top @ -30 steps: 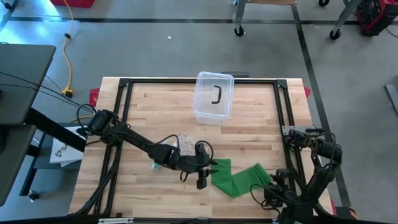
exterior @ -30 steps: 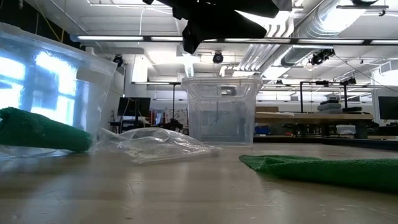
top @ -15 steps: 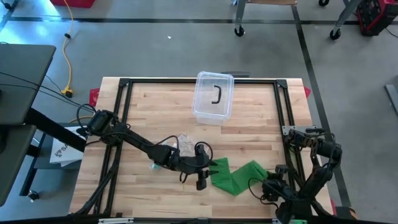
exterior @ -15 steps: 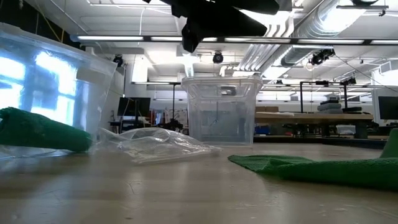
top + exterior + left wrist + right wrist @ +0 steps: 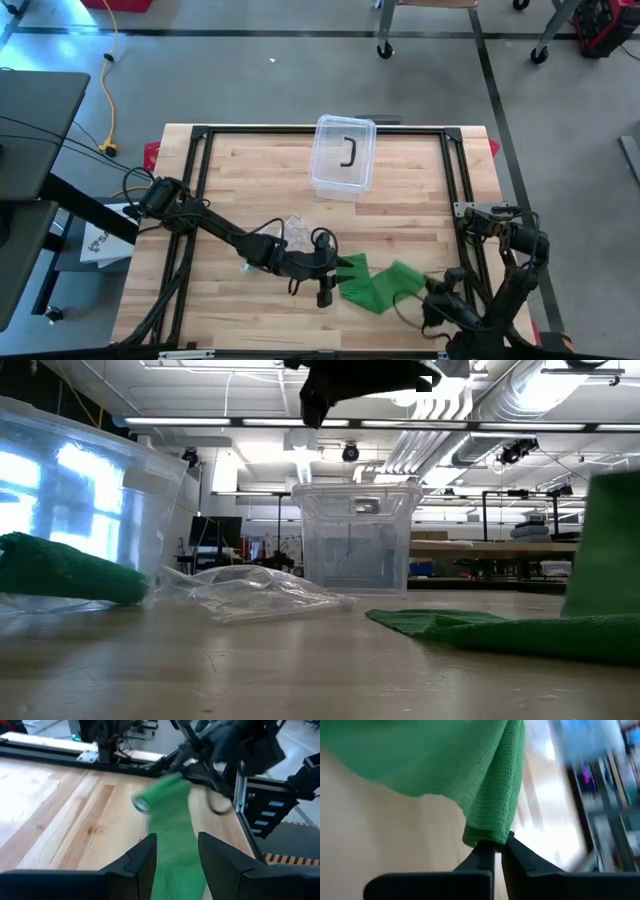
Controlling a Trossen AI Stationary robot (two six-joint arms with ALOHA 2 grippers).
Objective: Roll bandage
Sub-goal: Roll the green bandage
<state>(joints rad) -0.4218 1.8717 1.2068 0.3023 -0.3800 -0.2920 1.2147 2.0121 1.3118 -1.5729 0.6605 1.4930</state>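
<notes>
Green bandage [image 5: 378,285]: long axis runs between grippers; right gripper [image 5: 497,846] pinches its end (left gripper [image 5: 176,851] half-open astride it).

No text or label can be read.

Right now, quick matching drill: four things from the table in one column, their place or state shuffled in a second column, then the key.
Things:
1. bandage
2. bin
3. right gripper
4. left gripper

States:
A. clear, at the table's far edge, a dark handle showing through it
B. jaws shut on the bandage's end, lifting it off the wood
C. green, stretched between the two grippers, one end raised
D. jaws astride the bandage's other end, high over the table

Pairs: 1-C, 2-A, 3-B, 4-D
</notes>
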